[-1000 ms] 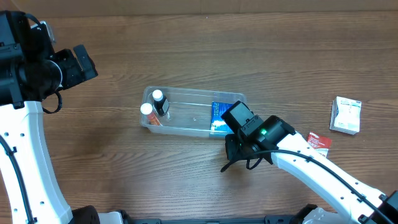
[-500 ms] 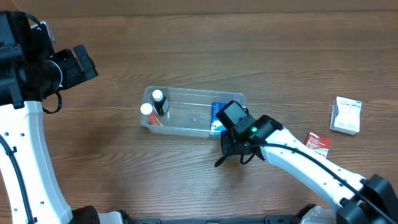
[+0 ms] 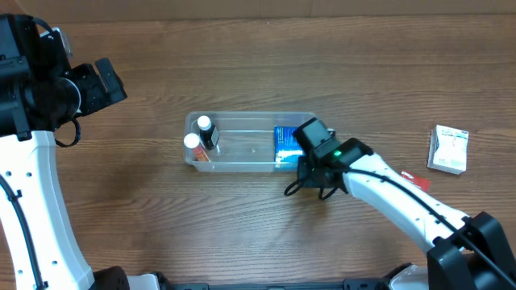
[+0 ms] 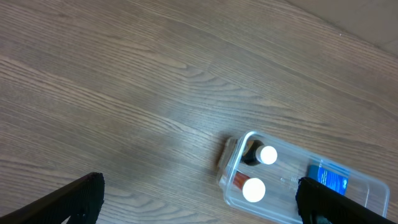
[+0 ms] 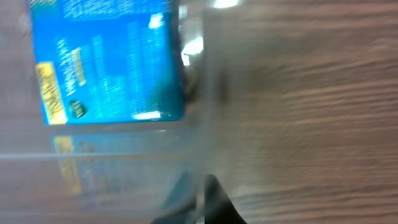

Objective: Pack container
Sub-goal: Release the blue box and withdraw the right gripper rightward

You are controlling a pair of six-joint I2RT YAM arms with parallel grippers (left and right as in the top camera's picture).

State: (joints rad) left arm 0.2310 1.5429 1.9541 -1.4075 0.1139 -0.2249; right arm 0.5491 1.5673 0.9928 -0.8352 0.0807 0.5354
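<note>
The container [image 3: 242, 118] is a clear shallow tub in the middle of the table. It holds a black bottle with a white cap [image 3: 205, 129], an orange bottle with a white cap [image 3: 193, 145] and a blue box [image 3: 285, 145]. My right gripper [image 3: 303, 158] is shut on the container's right end wall [image 5: 205, 93], one finger [image 5: 202, 199] on each side, with the blue box [image 5: 109, 62] just inside. My left gripper [image 3: 101, 80] is open and empty, high at the far left. The left wrist view shows the container [image 4: 283, 190] between its spread fingers [image 4: 199, 199].
A white box [image 3: 448, 149] lies at the far right of the wooden table. A red packet [image 3: 415, 182] lies beside my right arm, partly hidden by it.
My right gripper has moved down and toward the far side of the table at the container's right end, and the container has swung from tilted to nearly level. The left arm has not moved.
</note>
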